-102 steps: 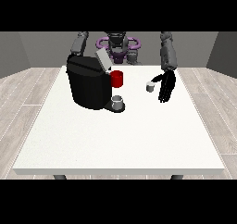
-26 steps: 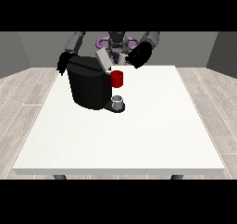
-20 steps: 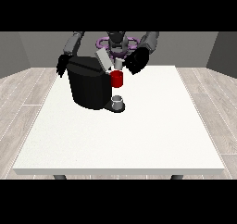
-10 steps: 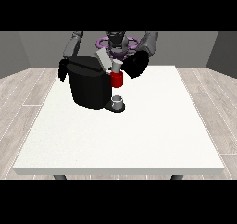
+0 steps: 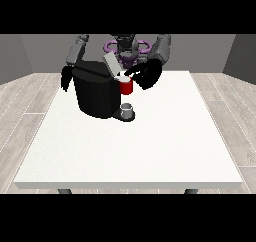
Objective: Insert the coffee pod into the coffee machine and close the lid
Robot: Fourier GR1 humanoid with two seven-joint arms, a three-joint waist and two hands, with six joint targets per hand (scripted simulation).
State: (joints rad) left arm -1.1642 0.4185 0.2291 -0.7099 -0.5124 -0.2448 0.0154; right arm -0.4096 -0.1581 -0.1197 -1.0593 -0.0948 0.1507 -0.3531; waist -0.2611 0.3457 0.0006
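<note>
A black coffee machine stands on the far left part of the white tabletop. Its grey lid is tilted up and open at the machine's top right. A red block forms the machine's right front, and below it a small grey cup sits on the machine's base.

The hand at the view's right hovers just right of the red block, at the height of the open top. Its fingers curl in towards the machine; a small pale spot shows at their tips above the red block, which may be the coffee pod, though it is too small to tell for certain.

The hand at the view's left hangs down at the far left side of the machine, close to its wall. Whether its fingers are open or closed cannot be told.
</note>
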